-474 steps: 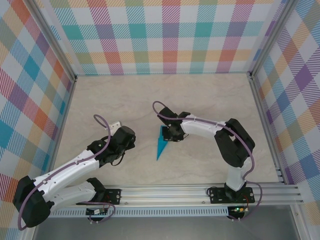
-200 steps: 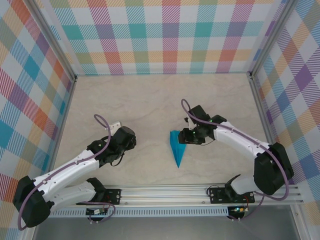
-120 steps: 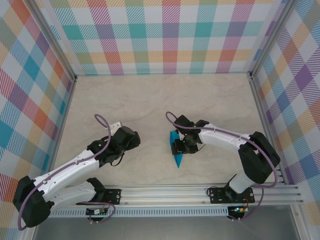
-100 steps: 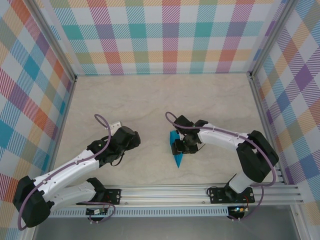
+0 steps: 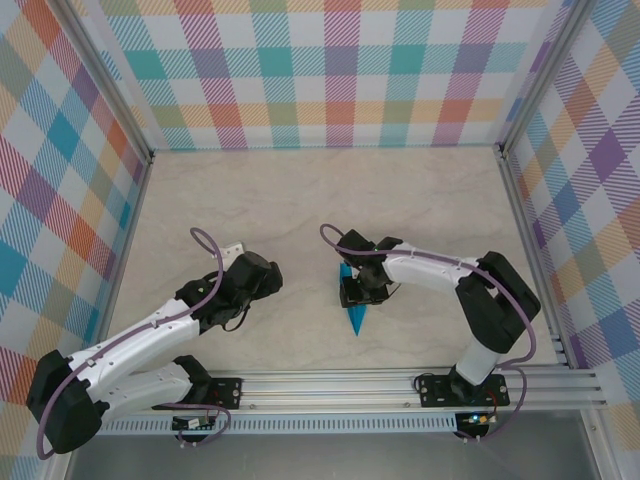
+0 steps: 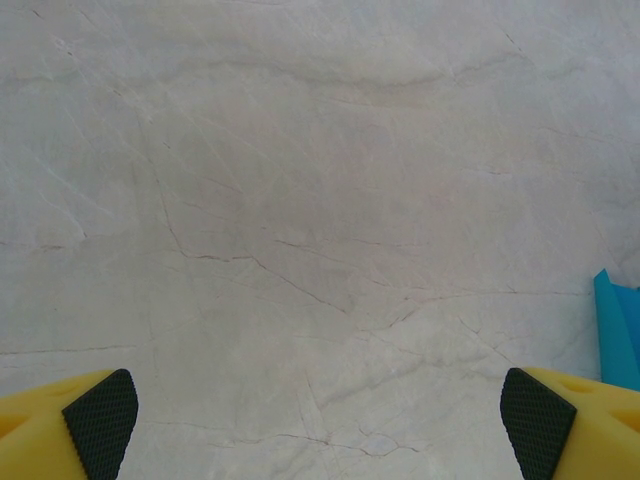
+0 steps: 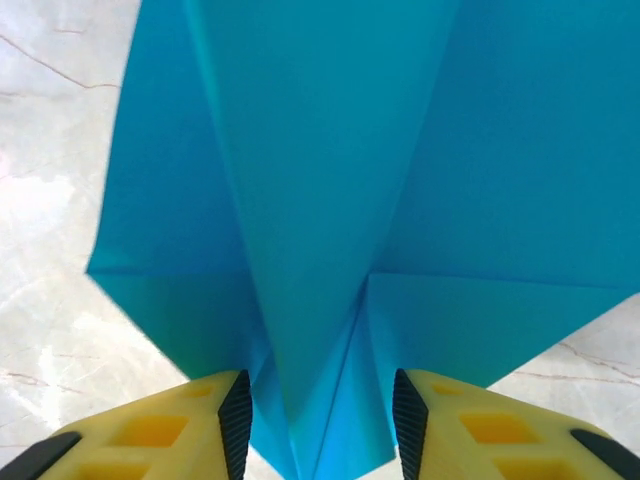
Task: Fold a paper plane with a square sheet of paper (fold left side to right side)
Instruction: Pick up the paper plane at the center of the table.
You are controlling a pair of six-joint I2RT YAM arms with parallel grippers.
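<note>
A slim, pointed, teal-blue paper plane (image 5: 353,316) is seen lying just right of the middle of the pale marble-patterned table (image 5: 300,200), its sharp tip turned toward the aluminium rail (image 5: 340,385) at the near edge. Its wide end is covered by the right gripper (image 5: 352,294). In the right wrist view the plane (image 7: 330,150) is shown with crisp creases, its middle fold running down between the black pads (image 7: 238,420) of the right gripper (image 7: 320,420). The jaws are set narrowly apart with paper against both, but whether it is pinched cannot be told. The left gripper (image 5: 267,275) is held well apart to the left, over bare table. Its jaws (image 6: 318,420) are spread wide, with the plane's edge (image 6: 620,335) at the right border. Broad open tabletop is left on every side out to the checked walls (image 5: 340,70).
</note>
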